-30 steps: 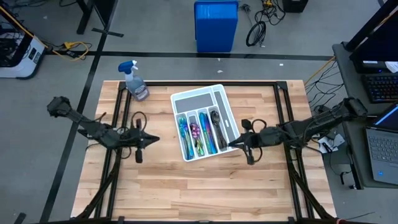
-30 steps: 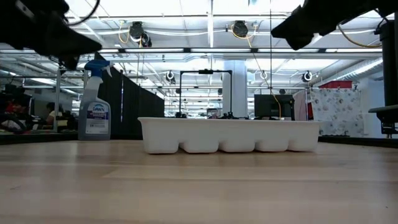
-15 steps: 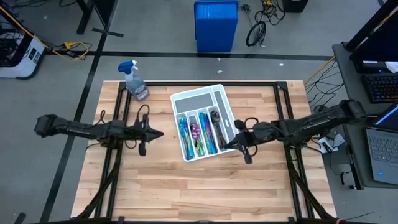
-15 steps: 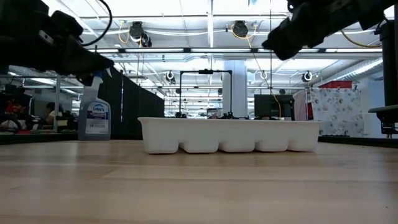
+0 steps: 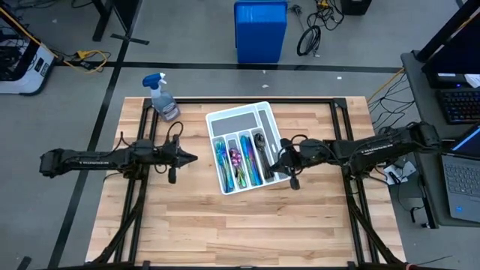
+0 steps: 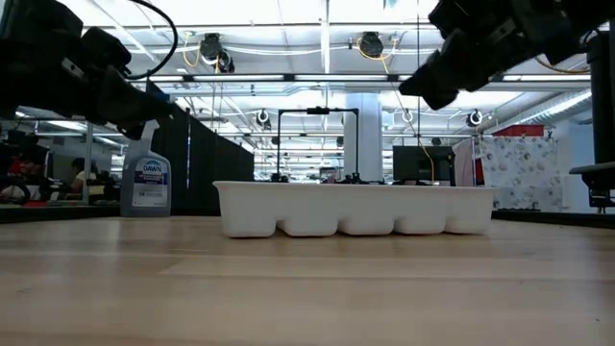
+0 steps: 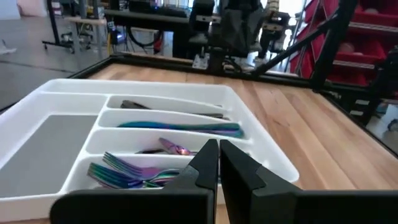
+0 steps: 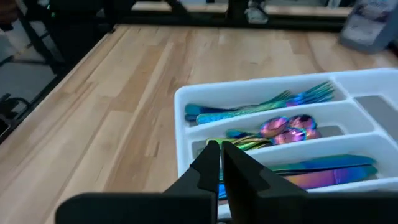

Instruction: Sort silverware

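Observation:
The silverware lies sorted in a white compartmented tray (image 5: 238, 120) at the table's middle. From left to right its slots hold blue-teal forks (image 5: 220, 159), rainbow-purple spoons (image 5: 235, 159), blue knives (image 5: 251, 166) and dark spoons (image 5: 260, 142). My left gripper (image 5: 193, 158) hangs shut and empty to the left of the tray, pointing at it. My right gripper (image 5: 279, 159) hangs shut and empty by the tray's right rim. In the low view both the left gripper (image 6: 176, 111) and the right gripper (image 6: 405, 88) stand well above the tray (image 6: 356, 207).
A spray bottle (image 5: 163, 97) stands at the table's far left corner. Black frame rails (image 5: 142, 142) run along the table's left and right parts. A blue bin (image 5: 260, 30) stands on the floor beyond the table. Bare wood lies between the tray and the near edge.
My left arm has swung so that its gripper now points level at the tray, and it has sunk. My right gripper has gone toward the table's left, up to the tray's right rim, and sunk a little. Both have stayed shut.

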Motion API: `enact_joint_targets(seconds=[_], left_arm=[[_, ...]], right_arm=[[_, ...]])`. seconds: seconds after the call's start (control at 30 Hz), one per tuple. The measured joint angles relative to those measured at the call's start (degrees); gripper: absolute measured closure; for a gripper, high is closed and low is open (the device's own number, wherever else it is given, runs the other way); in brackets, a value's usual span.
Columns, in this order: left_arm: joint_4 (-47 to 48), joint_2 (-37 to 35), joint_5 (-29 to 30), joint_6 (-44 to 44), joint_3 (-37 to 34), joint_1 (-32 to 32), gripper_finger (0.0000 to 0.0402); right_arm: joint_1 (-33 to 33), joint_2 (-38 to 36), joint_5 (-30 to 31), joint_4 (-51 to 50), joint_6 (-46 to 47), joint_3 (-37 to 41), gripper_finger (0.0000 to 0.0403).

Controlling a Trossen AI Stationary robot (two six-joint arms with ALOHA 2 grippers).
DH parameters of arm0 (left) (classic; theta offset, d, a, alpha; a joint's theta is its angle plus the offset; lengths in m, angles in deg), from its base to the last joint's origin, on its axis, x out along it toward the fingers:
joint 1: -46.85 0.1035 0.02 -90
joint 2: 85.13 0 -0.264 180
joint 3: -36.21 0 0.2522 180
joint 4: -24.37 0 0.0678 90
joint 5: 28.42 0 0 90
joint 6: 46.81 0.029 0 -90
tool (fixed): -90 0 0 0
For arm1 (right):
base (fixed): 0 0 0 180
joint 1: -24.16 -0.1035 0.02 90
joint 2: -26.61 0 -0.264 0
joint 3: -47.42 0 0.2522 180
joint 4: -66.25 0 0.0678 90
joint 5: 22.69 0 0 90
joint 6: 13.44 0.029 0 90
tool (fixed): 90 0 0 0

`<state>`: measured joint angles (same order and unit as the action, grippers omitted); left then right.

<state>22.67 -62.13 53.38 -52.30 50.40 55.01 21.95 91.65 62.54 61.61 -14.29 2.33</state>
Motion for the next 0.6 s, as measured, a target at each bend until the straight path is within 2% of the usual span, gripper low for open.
enact_joint_targets(seconds=[0.17, 0.3, 0.6], left_arm=[[5.9, -3.5, 0.0, -0.1, 0.0, -0.8, 0.0401], [6.8, -6.0, 0.0, -0.1, 0.0, -0.8, 0.0401], [10.2, -8.5, 1.9, 0.4, 0.0, -0.7, 0.0401]], right_arm=[[0.0, -5.0, 1.2, 12.7, 2.8, 10.8, 0.0403], [0.0, -8.3, 2.6, 24.6, 6.1, 20.8, 0.0403], [0.4, -16.7, 9.7, 26.7, 9.8, 30.2, 0.0403]])
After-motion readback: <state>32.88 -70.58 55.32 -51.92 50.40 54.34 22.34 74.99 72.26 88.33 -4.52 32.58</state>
